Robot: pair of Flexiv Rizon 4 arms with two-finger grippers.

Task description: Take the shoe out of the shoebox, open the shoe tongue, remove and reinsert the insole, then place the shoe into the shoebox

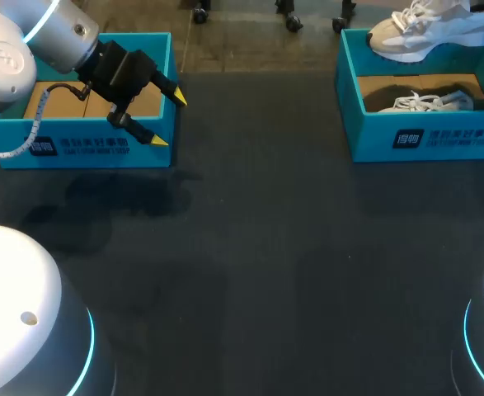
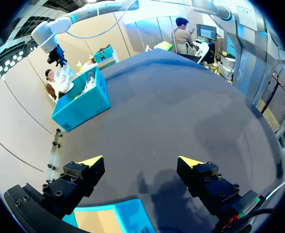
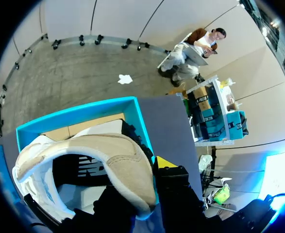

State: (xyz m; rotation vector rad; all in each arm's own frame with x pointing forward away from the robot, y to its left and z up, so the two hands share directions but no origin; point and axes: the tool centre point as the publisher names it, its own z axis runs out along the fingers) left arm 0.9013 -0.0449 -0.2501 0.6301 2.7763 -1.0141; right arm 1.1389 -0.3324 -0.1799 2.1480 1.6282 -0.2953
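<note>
Last step, putting back: right gripper clamped on shoe, held above the shoebox at the table's far-right corner. Left gripper is spread, holding nothing. The next move probably needs the shoe set down in that box.

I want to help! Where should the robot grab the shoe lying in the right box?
From straight above, I think: the box walls ring the shoe. Its laces face up, so pinch the opening's rim beside them, one finger inside, one outside, much as the right gripper seems to hold the other shoe.
</note>
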